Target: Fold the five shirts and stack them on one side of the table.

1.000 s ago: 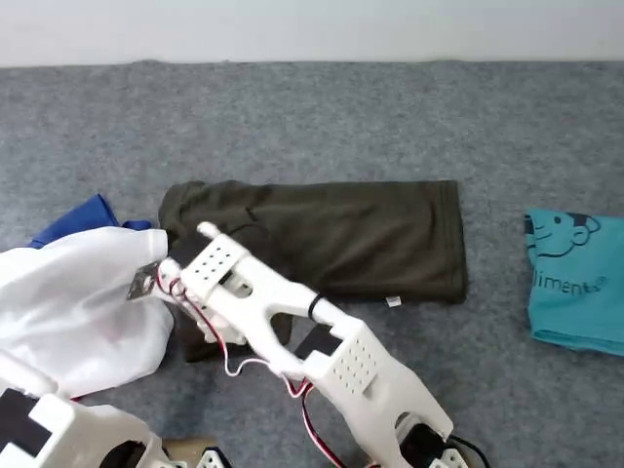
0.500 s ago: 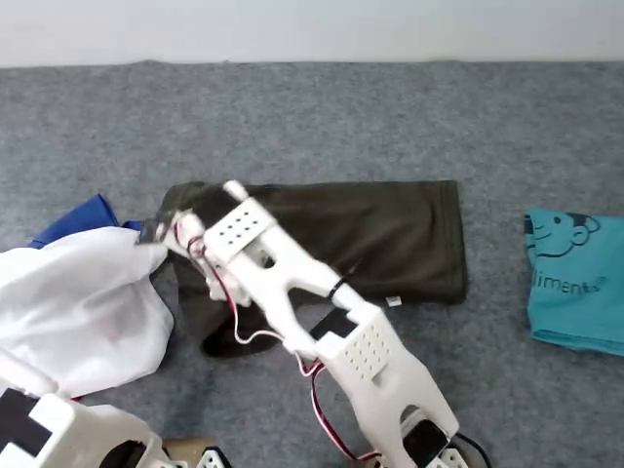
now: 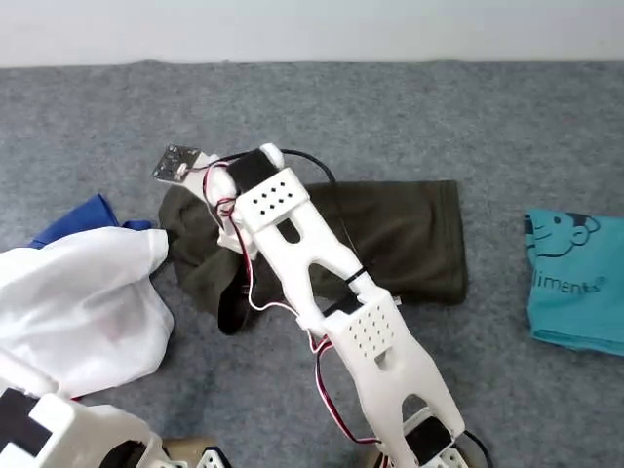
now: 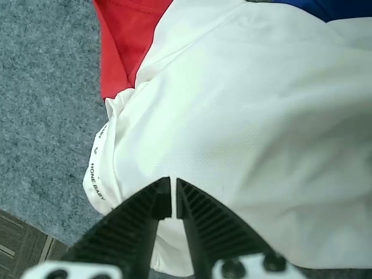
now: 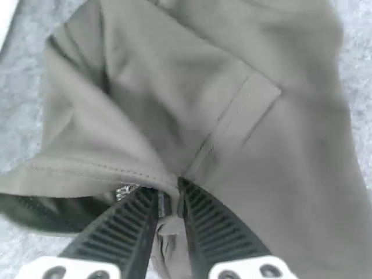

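Olive-green fabric shirt (image 3: 390, 239), mid-table, has its left edge pinched and raised in the right gripper (image 5: 169, 192); fold in progress, next likely carrying that edge rightward across the body.

White plastic arm (image 3: 304, 261), perforated plates (image 3: 375, 338), red and black wires (image 3: 250, 290), black ribbed claw (image 5: 170, 187)

Right arm (image 3: 322, 283) over olive shirt (image 3: 390, 234), edge raised.
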{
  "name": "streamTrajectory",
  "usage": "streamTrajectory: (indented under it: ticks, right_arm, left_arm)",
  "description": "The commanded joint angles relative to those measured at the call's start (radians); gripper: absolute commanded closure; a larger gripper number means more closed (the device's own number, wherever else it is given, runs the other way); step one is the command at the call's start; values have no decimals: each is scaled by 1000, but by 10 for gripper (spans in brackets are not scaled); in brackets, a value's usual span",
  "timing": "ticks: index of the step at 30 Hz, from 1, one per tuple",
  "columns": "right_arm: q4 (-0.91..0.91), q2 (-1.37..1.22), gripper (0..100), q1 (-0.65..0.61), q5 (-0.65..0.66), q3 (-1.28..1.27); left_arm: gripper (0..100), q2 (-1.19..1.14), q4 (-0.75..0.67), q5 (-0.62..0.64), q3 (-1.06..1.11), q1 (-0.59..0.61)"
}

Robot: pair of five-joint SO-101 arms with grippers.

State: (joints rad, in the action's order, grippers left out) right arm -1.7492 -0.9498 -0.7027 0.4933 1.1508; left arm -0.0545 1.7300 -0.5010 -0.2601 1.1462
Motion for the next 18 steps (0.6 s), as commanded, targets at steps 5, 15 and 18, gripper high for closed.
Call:
streamTrajectory:
  ticks: [5, 15, 18]
  right_arm:
    - [10, -41, 815, 48, -87, 80]
    - [16, -47, 764, 124, -120, 80]
    - [-45, -27, 764, 99, -120, 74]
  left_arm:
    - [964, 8, 14, -8, -5, -6]
    - [964, 8, 14, -9, -5, 0]
    - [964, 8, 14, -9, -5, 0]
